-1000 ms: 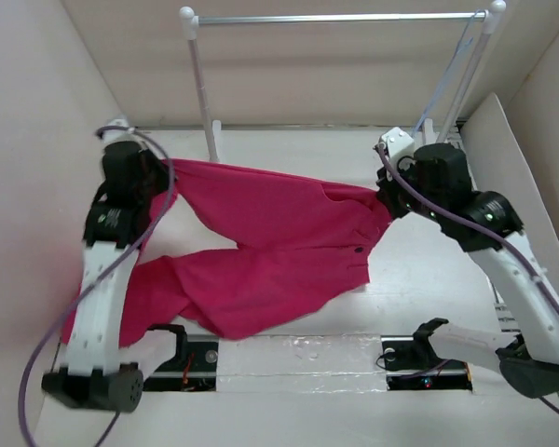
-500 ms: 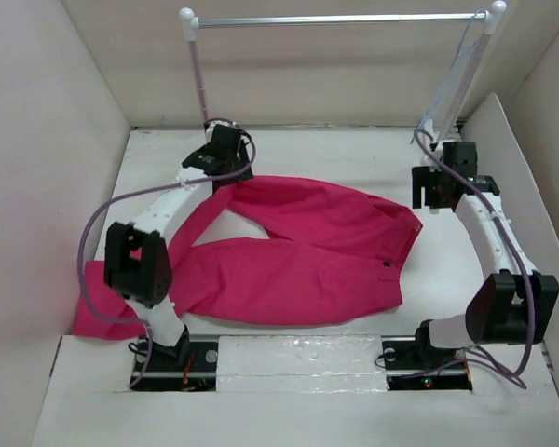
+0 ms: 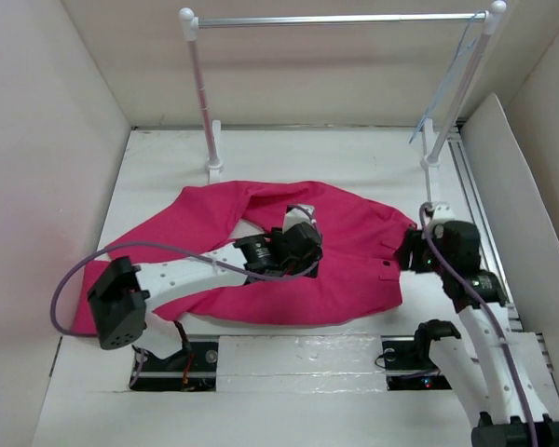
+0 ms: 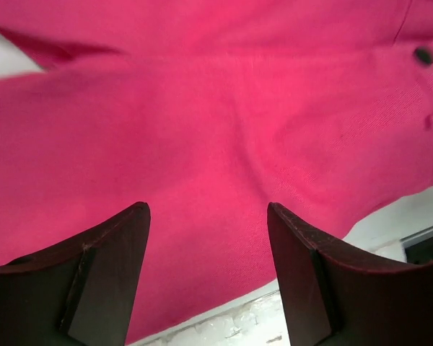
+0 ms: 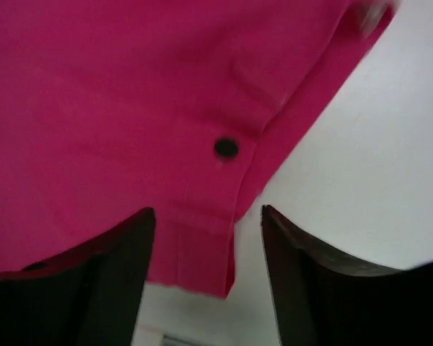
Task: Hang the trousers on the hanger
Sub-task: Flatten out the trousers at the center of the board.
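The magenta-pink trousers [image 3: 345,279] lie spread flat on the white table, waistband to the right and legs trailing left. My left gripper [image 3: 307,244] hovers over their middle; in the left wrist view it [image 4: 209,209] is open, with only cloth [image 4: 216,108] beneath. My right gripper [image 3: 408,253] sits at the waistband end. In the right wrist view it [image 5: 208,210] is open above the waistband corner [image 5: 195,252] near a dark button [image 5: 226,148]. The pale wire hanger [image 3: 444,88] hangs from the right end of the rail, far from both grippers.
A white-posted rack [image 3: 205,102] with a silver rail [image 3: 335,18] stands at the back of the table [image 3: 307,154]. Pale walls enclose the sides, with a white panel [image 3: 503,186] on the right. The arm bases sit at the near edge.
Both grippers have opened and let go of the trousers, which dropped from a lifted stretch to lie flat. Both arms then pulled back toward the near side, over the cloth.
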Robot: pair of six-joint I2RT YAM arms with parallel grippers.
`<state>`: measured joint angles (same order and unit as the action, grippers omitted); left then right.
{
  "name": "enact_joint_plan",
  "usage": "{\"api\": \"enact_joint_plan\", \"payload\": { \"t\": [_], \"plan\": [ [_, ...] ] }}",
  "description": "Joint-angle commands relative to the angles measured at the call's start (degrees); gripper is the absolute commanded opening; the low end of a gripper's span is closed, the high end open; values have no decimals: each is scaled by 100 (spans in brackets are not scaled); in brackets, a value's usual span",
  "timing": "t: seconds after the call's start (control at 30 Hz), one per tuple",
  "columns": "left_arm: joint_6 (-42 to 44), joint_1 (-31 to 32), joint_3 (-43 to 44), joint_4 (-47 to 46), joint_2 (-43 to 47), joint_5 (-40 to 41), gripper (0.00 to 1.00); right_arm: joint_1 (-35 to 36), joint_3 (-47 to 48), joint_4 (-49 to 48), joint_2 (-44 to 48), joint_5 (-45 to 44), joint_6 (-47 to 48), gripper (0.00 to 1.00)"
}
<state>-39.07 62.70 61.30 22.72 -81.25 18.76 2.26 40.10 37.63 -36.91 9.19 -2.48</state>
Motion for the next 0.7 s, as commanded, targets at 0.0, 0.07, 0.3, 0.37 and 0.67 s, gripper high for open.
{"api": "enact_joint_plan", "payload": {
  "t": [0.0, 0.07, 0.3, 0.37, 0.67],
  "plan": [
    [-251, 93, -57, -487, -267, -293, 61, 309, -924, 499, 34, 882, -551, 69],
    [-198, 215, -21, -750, -486, -479, 61, 493, -995, 719, 34, 673, -709, 79],
    [-171, 296, -188, -945, -515, -304, 60, 547, -1643, 194, -272, 127, -1552, 70],
    [-136, 209, -285, -919, -383, -259, 60, 547, -1681, -308, -788, 250, -1580, 31],
    [-109, -56, -426, -647, 224, -137, 60, -1375, -117, 368, -1881, -1278, -1028, 0]
  ]
}}
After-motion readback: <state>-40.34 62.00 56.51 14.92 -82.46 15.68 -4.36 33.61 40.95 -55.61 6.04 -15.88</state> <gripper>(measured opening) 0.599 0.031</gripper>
